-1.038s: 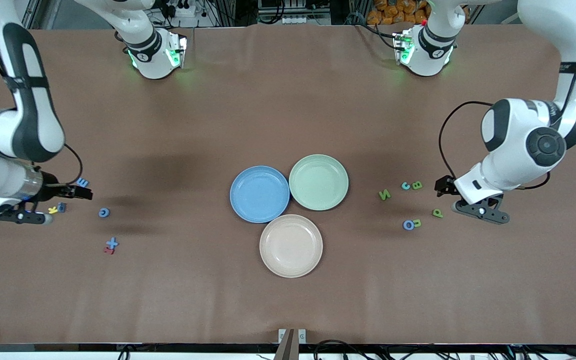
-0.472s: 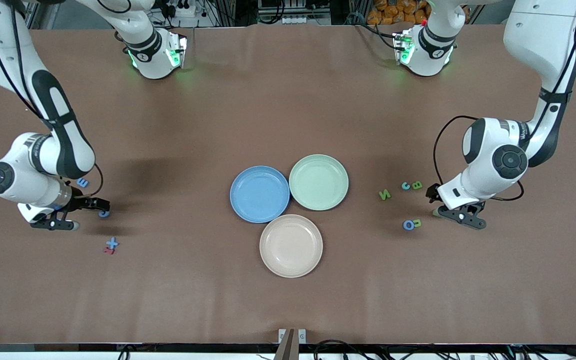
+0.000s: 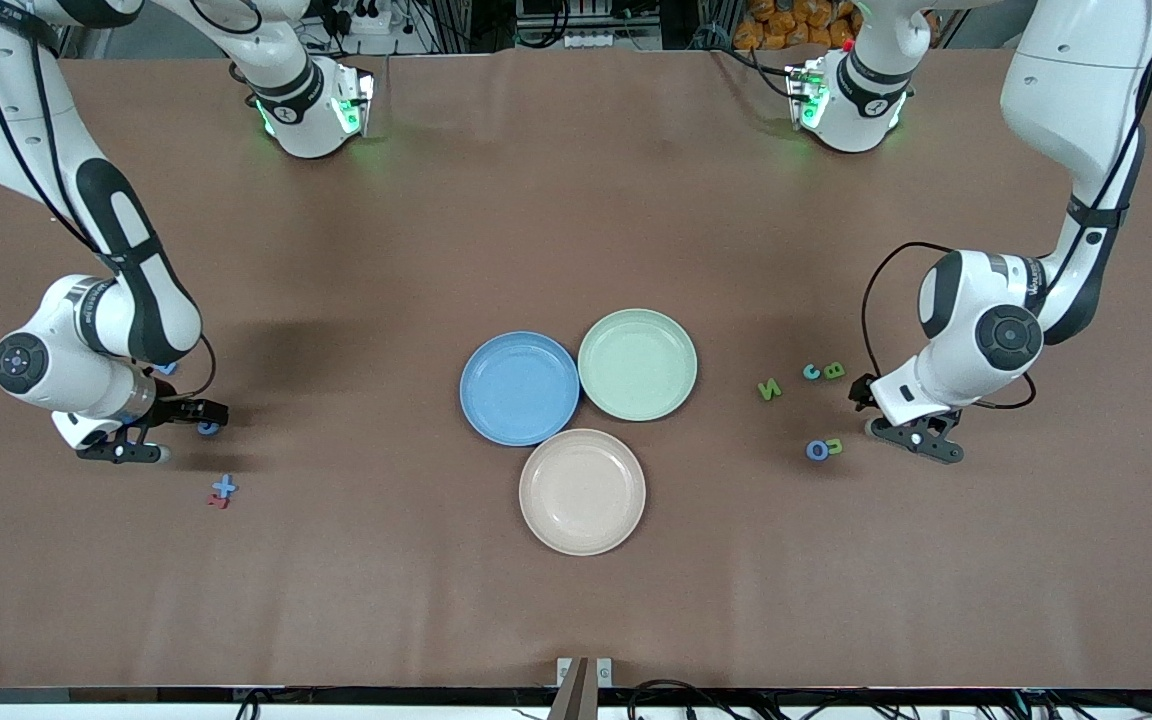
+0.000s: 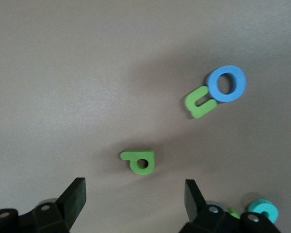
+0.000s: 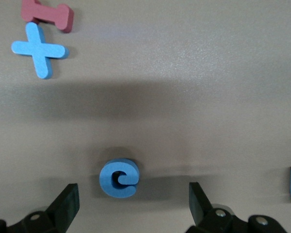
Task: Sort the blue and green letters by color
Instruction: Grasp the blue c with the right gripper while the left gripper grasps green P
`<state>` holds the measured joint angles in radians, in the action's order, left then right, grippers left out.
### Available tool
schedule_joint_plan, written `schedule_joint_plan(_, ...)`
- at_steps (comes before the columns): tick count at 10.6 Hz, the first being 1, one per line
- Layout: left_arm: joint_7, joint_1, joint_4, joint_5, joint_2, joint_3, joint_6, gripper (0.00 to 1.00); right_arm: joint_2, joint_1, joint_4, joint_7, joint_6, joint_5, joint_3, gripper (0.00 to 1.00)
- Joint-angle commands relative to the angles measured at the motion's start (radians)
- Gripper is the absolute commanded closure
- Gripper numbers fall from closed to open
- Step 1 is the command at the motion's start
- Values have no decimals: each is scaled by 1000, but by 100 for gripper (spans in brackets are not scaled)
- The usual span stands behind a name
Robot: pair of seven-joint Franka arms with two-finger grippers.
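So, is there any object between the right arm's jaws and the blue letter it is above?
Nothing visible stands in the way. The right gripper is open, and in the right wrist view the blue C lies alone on the table between the jaws. The blue plus and the red letter lie apart from it.

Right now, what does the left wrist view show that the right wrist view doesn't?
Only the left wrist view: a green P between the open left hand fingers, a green U touching a blue O, and a teal piece at the edge.

Only the right wrist view: a blue C between the open right hand fingers, a blue plus beside a red letter.

Both: brown table, hand low over a letter, nothing gripped, no plates.
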<state>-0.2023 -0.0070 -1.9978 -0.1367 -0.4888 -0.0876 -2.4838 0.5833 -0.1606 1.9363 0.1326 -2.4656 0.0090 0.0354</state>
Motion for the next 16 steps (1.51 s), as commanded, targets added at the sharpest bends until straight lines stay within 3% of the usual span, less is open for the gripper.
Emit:
schedule_joint_plan(1, -20, 24, 27, -11, -34, -7, -18, 13, 4, -5, -11, 7, 2, 11, -14, 0)
schedule_joint_plan(6, -17, 25, 88, -7, -96, -7, -18, 19, 9, -2, -11, 5, -13, 11, -15, 0)
schedule_joint_plan(9, -8, 25, 102, -3, -114, -7, -18, 24, 21, -4, -10, 15, -35, 11, -15, 88)
schedule_joint_plan(10, -8, 24, 102, 20, -117, -7, -18, 25, 23, -4, -10, 15, -35, 11, -15, 100)
schedule_joint_plan(14, -8, 24, 102, 29, -125, -7, -18, 33, 6, 1, -22, -60, 15, 12, -49, 100)
schedule_joint_plan(16, -9, 24, 102, 31, -123, -7, -17, 70, -11, -1, -101, -213, 188, 12, -138, 100)
